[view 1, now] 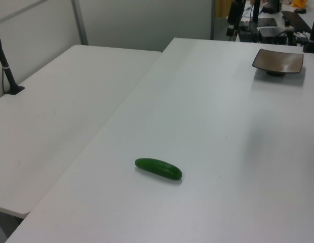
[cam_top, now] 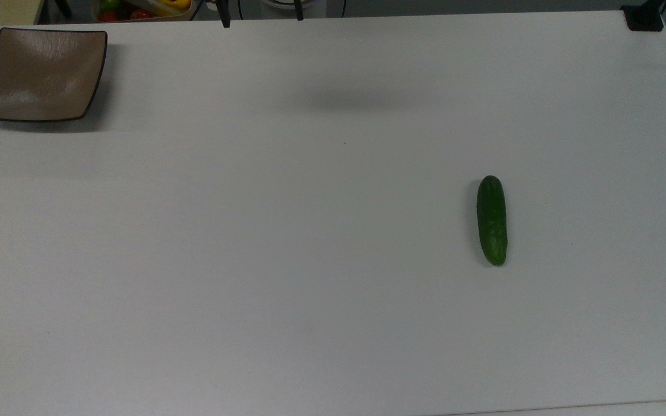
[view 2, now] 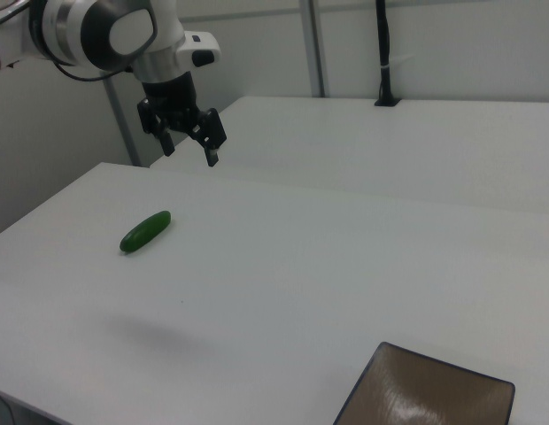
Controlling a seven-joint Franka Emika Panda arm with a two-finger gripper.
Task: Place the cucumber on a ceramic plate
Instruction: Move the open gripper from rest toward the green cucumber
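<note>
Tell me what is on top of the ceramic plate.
Nothing: the ceramic plate shows bare brown glaze. The cucumber lies apart on the white table. What is beneath the plate is hidden.

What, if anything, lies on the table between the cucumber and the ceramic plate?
Nothing: in the top view the white table is bare between the cucumber and the ceramic plate.

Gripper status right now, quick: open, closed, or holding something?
Gripper: open, holding nothing, up in the air above the table, apart from the cucumber.
</note>
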